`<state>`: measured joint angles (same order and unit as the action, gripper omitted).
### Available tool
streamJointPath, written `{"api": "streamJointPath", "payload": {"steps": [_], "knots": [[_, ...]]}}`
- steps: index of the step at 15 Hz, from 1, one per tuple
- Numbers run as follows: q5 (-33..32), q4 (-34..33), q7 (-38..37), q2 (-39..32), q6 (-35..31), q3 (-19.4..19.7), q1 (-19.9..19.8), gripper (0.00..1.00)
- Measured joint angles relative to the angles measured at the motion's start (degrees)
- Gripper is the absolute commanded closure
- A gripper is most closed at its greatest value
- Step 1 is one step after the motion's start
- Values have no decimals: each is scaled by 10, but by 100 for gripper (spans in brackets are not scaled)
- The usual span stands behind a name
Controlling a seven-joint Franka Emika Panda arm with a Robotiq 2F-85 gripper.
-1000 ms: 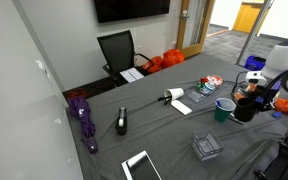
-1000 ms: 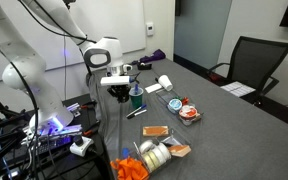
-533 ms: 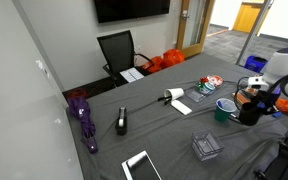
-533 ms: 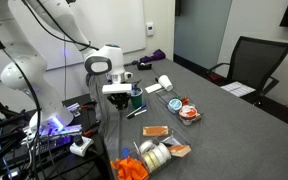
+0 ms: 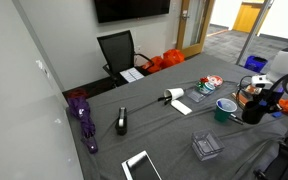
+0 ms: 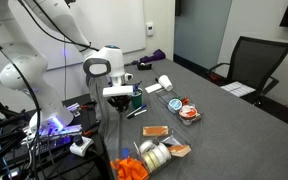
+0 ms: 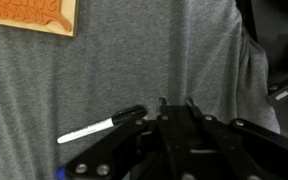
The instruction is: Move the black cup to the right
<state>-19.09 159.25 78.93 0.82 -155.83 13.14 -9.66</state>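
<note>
The black cup is beside the teal cup (image 5: pixel 224 108).

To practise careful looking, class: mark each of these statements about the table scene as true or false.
1. The teal cup stands close beside the black cup. True.
2. A purple umbrella lies on the table. True.
3. A person sits in the office chair. False: nobody sits in the chair.
4. In the wrist view, a marker stands upright in a cup. False: the marker lies flat on the table.
</note>
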Motion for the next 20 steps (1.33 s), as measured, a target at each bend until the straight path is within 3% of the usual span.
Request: {"api": "streamJointPath", "payload": {"steps": [6, 13, 15, 20], "knots": [[0, 0, 19, -6, -4, 1, -3, 95], [1, 0, 149, -24, -64, 41, -50, 95], [50, 0, 204, -33, -83, 46, -66, 95], [260, 0, 327, -42, -85, 43, -74, 95]]}}
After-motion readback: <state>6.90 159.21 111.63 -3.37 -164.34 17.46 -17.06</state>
